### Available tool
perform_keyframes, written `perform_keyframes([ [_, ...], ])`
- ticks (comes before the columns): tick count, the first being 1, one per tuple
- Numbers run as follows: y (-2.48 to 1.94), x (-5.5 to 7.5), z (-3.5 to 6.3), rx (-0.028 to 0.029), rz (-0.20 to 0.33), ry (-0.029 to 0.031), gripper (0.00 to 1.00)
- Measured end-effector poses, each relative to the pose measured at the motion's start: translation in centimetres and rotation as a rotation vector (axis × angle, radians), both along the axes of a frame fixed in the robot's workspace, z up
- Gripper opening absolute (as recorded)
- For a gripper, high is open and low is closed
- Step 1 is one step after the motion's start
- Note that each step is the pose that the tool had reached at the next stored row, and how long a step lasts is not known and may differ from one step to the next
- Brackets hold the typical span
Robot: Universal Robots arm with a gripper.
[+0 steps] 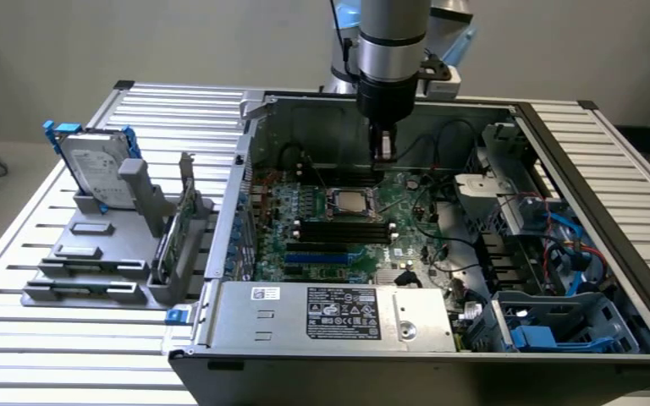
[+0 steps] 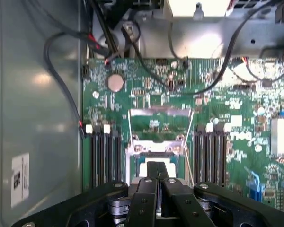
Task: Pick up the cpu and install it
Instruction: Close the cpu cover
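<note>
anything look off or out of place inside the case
Nothing spilled or broken. The one oddity: the socket's metal frame stands flipped open on the motherboard, near the gripper.

The arm reaches down into the open computer case [image 1: 415,381], its pincer [image 1: 384,149] hanging over the green board [image 1: 406,205], just beyond the socket where the cpu [image 1: 351,201] lies. At the exterior view's left, a hard drive [image 1: 90,167] stands in a grey rack [image 1: 88,254] on the slatted desk [image 1: 31,347].

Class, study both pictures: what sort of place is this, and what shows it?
Most likely a robotics lab bench for computer assembly: an open computer case sits on a slatted metal table, a robot arm reaches into it, and a hard drive stands in a grey holder.
</note>
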State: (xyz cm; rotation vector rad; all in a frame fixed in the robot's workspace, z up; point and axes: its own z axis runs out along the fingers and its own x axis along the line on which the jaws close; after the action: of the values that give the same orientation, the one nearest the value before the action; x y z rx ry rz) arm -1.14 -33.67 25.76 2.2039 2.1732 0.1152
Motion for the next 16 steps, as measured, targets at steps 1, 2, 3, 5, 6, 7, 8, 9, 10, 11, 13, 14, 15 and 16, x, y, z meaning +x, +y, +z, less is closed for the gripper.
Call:
perform_keyframes([
  [1, -0.07, 0.5, 0.04, 0.0, 0.0, 0.0006, 0.11],
  [2, -0.14, 0.9, 0.08, -0.0002, 0.0, 0.0013, 0.11],
  [3, -0.22, 1.4, 0.11, -0.0002, 0.0, 0.002, 0.11],
  [5, -0.39, 2.3, 0.16, -0.0002, 0.0, 0.0038, 0.11],
  [6, -0.47, 2.8, 0.19, -0.0002, 0.0, 0.0047, 0.11],
  [7, -0.55, 3.2, 0.22, -0.0003, 0.0, 0.0056, 0.11],
  [8, -0.63, 3.7, 0.24, -0.0002, 0.0, 0.0065, 0.11],
  [9, -0.71, 4.1, 0.27, -0.0002, 0.0, 0.0073, 0.11],
  [10, -0.78, 4.6, 0.3, -0.0002, 0.0, 0.0082, 0.11],
  [11, -0.85, 5.0, 0.32, -0.0001, 0.0, 0.0088, 0.11],
  [13, -0.94, 5.9, 0.38, -0.0001, 0.0, 0.0098, 0.11],
  [14, -0.95, 6.3, 0.38, -0.0001, 0.0, 0.0099, 0.11],
  [15, -0.94, 6.5, 0.35, 0.0001, 0.0, 0.01, 0.11],
  [16, -0.94, 6.7, 0.26, 0.0003, 0.0, 0.0102, 0.11],
])
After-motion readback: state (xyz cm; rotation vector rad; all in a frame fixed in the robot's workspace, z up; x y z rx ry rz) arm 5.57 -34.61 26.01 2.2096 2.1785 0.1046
